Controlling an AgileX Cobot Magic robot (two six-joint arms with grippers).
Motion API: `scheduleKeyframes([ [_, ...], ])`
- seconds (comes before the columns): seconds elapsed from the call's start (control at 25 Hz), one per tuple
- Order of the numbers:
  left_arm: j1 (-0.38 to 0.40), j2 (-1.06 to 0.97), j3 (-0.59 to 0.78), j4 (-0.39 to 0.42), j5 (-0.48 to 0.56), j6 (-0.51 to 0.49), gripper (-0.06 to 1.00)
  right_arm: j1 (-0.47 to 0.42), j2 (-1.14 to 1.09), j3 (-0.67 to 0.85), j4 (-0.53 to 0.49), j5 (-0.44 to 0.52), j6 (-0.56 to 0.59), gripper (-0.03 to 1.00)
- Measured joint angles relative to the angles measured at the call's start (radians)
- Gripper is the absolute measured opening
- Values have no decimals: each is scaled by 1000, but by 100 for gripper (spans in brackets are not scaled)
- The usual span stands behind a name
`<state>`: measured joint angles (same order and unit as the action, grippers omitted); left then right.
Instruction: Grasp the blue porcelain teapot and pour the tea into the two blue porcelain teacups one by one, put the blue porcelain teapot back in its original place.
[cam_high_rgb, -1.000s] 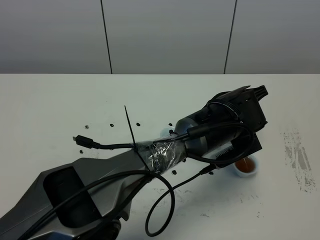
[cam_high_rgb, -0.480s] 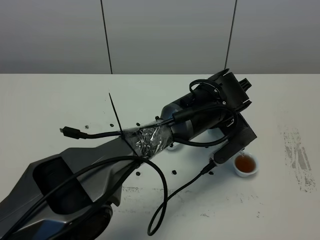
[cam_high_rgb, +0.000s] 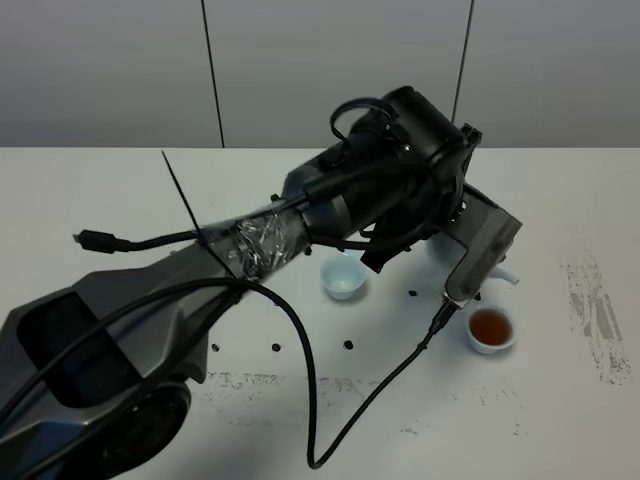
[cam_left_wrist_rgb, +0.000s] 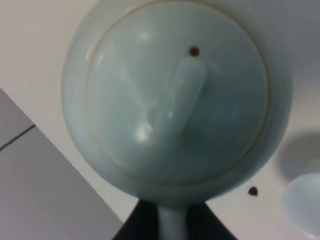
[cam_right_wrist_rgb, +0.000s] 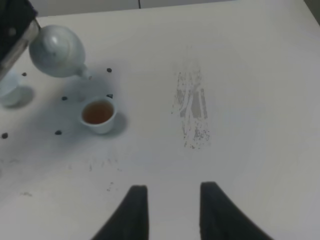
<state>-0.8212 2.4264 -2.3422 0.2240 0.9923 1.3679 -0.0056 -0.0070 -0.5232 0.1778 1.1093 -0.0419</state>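
Note:
My left gripper is shut on the loop handle of the blue porcelain teapot and holds it above the table. In the exterior view the teapot's spout and part of its body show past the arm. The left wrist view looks down on the teapot's lid, with the handle between dark fingers. One teacup holds brown tea and stands just in front of the spout. The other teacup looks empty and stands to the left of the teapot. My right gripper hovers over bare table, fingers apart and holding nothing.
The left arm and its loose black cables stretch diagonally across the white table. Small dark specks dot the table around the cups. A grey scuffed patch marks the table to the right.
The left arm has turned its gripper but stayed by the tea-filled cup, carrying the teapot. The empty cup has come into view.

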Motion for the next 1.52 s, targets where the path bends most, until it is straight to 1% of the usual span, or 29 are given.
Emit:
scheduleKeyframes([
  [0.08, 16, -43, 36, -68, 9, -17, 8, 0, 0, 0, 0, -1, 0, 24],
  [0.12, 23, -73, 72, -89, 16, -24, 8, 0, 0, 0, 0, -1, 0, 24],
  [0.24, 33, -169, 220, -124, 24, -77, 8, 0, 0, 0, 0, -1, 0, 24],
  [0.36, 50, -267, 394, -155, 3, -191, 8, 0, 0, 0, 0, -1, 0, 24],
  [0.44, 65, -313, 496, -178, -41, -298, 8, 0, 0, 0, 0, -1, 0, 24],
  [0.6, 80, -335, 604, -237, -123, -507, 8, 0, 0, 0, 1, -1, 0, 24],
  [0.72, 84, -331, 644, -309, -153, -599, 8, 0, 0, 0, 1, -1, 0, 24],
  [0.8, 84, -328, 674, -357, -191, -619, 8, 0, 0, 0, 1, -1, 0, 24],
  [0.92, 84, -326, 719, -394, -234, -633, 8, 0, 0, 0, 1, -1, 0, 24],
  [1.08, 84, -326, 776, -418, -296, -644, 8, 0, 0, 0, 1, -1, 0, 24],
  [1.24, 84, -326, 813, -437, -332, -645, 8, 0, 0, 0, 1, -1, 0, 24],
  [1.52, 84, -317, 898, -453, -440, -646, 8, 0, 0, 0, 1, -1, 0, 24],
])
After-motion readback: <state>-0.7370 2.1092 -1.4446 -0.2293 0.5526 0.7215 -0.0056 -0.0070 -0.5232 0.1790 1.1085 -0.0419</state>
